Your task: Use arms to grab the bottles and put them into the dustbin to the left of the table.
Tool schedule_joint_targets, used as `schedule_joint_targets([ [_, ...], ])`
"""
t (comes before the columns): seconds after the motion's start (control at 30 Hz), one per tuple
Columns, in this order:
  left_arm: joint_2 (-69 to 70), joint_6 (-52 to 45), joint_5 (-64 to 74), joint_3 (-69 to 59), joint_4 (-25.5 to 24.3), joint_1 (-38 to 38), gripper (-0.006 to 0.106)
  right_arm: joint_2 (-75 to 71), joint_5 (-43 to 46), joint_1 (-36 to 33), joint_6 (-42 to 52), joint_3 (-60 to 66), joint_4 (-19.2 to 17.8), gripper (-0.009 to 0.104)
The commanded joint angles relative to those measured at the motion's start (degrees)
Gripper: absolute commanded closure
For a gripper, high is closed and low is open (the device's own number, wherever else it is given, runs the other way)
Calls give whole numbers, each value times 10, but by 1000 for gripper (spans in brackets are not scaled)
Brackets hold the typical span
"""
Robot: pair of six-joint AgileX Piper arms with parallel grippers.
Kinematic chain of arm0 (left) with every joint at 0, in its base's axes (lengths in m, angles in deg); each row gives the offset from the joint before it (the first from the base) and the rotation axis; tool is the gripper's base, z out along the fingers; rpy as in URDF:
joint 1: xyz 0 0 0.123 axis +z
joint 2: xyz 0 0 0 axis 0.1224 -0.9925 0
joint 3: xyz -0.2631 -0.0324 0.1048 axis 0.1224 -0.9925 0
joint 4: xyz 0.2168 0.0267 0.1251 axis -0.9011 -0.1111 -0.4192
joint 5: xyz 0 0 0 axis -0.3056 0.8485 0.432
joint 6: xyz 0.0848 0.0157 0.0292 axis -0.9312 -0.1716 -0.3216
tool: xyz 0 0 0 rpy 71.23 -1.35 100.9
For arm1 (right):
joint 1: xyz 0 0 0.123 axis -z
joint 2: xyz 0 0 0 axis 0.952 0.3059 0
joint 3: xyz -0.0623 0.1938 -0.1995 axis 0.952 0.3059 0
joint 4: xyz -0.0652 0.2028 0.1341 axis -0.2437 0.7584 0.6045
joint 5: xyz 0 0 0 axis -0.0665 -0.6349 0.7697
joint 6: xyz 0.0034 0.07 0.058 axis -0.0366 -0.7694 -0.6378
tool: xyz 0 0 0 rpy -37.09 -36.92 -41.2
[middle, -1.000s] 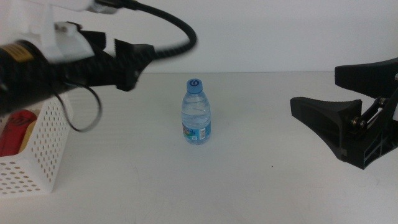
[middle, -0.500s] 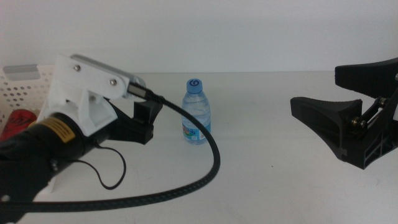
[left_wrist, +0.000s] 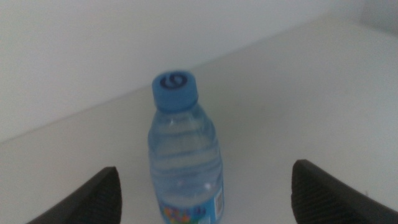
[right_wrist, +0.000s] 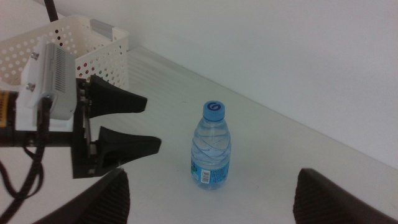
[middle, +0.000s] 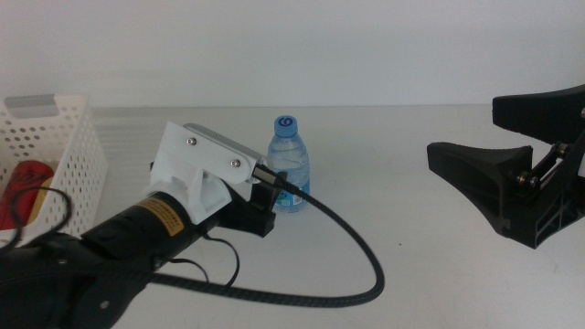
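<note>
The left gripper (right_wrist: 140, 124) is spread wide and empty, its two dark jaws level with the lower half of the small water bottle (middle: 289, 165) and pointing at it from the dustbin side. In the left wrist view the bottle (left_wrist: 185, 155) stands upright between the two jaw tips, a little nearer one jaw than the other, with open table on both sides of it. The blue cap (left_wrist: 176, 89) sits above the jaws' line.

The step in hand looks like the final approach to grasp. To do it well, the arm should probably advance until the bottle's body is well inside the jaws, centre it, then close on the labelled lower half, not the cap, since a light, thin-walled bottle tips easily if one jaw touches first.

Seen from the middle view, the bottle stands near the table's (middle: 384, 183) centre. The white perforated dustbin (middle: 64, 151) sits at about nine o'clock from it, with something red (middle: 27, 178) already inside. The right gripper (middle: 498, 178) waits at three o'clock, open and well apart from the bottle.
</note>
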State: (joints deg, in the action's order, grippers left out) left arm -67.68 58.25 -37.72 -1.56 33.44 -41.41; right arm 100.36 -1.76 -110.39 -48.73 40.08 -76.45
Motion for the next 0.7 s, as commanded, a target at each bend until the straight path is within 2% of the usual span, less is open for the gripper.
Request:
schedule_joint_targets([
  [0.0, -6, 33, -101, 15, -11, -1, 10, -4, 40, 2, 2, -14, -4, 24],
  [0.17, -55, 66, -135, 24, -18, -1, 10, -4, 40, 2, 2, -14, -4, 24],
  [0.5, -120, 60, -194, 64, -23, 13, 10, -4, 40, 2, 2, -14, -4, 24],
  [0.67, -137, 91, -194, 82, -55, 35, 10, -4, 40, 2, 2, -14, -4, 24],
])
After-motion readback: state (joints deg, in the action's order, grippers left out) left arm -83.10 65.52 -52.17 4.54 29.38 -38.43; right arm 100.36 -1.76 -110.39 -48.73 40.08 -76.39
